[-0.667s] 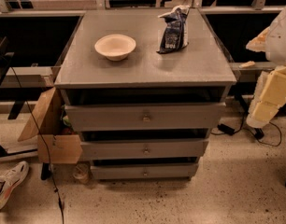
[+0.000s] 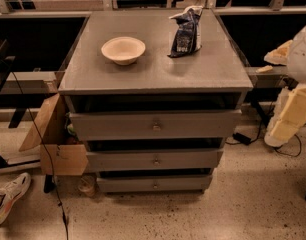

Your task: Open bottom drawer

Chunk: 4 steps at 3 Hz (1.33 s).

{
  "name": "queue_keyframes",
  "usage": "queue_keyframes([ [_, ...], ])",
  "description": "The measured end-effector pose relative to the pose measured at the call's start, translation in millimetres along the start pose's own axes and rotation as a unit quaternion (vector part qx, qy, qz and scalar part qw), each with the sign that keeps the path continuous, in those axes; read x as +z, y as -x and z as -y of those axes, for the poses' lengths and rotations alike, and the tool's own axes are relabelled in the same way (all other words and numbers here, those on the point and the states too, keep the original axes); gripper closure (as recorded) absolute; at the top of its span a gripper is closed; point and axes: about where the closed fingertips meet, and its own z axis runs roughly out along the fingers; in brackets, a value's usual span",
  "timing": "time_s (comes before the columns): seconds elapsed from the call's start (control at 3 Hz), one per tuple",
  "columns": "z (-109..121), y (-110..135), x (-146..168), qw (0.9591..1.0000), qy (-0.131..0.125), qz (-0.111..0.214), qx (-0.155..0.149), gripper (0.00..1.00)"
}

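The bottom drawer [image 2: 154,184] is the narrowest, thinnest grey front of three in a grey cabinet [image 2: 153,76]. It has a small brass knob [image 2: 154,186] at its centre and sits pushed in, with a dark gap above it. The mid-sized drawer [image 2: 155,160] and the widest drawer [image 2: 155,125] are above it. My arm's cream-coloured links stand at the right edge, and my gripper [image 2: 279,134] hangs high there, well to the right of the cabinet and apart from every drawer.
On the cabinet top are a cream bowl [image 2: 123,49] and a dark snack bag [image 2: 185,31]. An open cardboard box [image 2: 58,146] leans against the cabinet's left side. A shoe [image 2: 8,196] lies on the speckled floor at left. Cables run along the floor at left and right.
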Motion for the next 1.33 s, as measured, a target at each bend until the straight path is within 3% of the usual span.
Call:
queue_keyframes([
  [0.33, -20, -26, 37, 0.9985, 0.001, 0.055, 0.002, 0.0],
  [0.67, -39, -60, 88, 0.9923, 0.002, 0.122, 0.021, 0.0],
  [1.0, -51, -86, 148, 0.9791, 0.009, 0.199, 0.041, 0.0],
  [1.33, -55, -109, 214, 0.9673, 0.041, 0.247, 0.043, 0.0],
])
